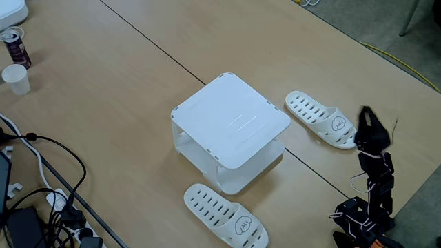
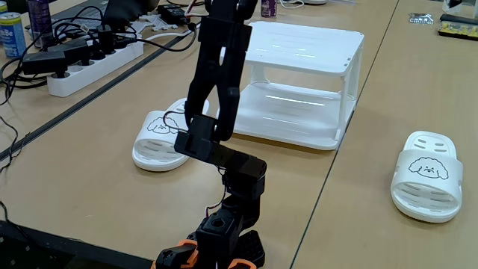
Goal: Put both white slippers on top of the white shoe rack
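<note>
Well, white slippers (image 1: 322, 119) (perforated, cartoon-faced) flank rack (image 1: 231, 118).

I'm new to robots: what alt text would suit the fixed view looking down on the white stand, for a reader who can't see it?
A white shoe rack stands on a wooden table, its top bare, with one white slipper to its right and another white slipper in front. A black robot arm rises at the right edge; a paper cup and can sit far left.

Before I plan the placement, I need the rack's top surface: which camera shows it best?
The high, downward-looking fixed view shows the white shoe rack best: its whole flat top, bare. The low fixed view shows the top foreshortened, the arm covering its left end.
</note>
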Tool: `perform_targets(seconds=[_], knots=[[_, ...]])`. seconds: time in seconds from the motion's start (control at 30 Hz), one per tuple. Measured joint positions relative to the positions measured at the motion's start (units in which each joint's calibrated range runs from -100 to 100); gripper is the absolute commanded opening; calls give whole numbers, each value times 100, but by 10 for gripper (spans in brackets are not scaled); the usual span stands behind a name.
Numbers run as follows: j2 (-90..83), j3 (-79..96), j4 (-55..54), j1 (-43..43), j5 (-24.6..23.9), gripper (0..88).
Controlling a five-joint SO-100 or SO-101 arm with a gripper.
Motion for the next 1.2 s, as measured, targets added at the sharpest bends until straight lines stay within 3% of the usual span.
perform_targets(seconds=[0.23, 0.37, 0.83, 1.03, 1.2], knots=[[8, 261, 3545, -1221, 0, 7], [8, 809, 4575, -2270, 0, 7], [91, 4690, 4738, -5064, 0, 13], [91, 5481, 4318, -5558, 0, 227], [256, 5912, 3107, -5670, 0, 234]])
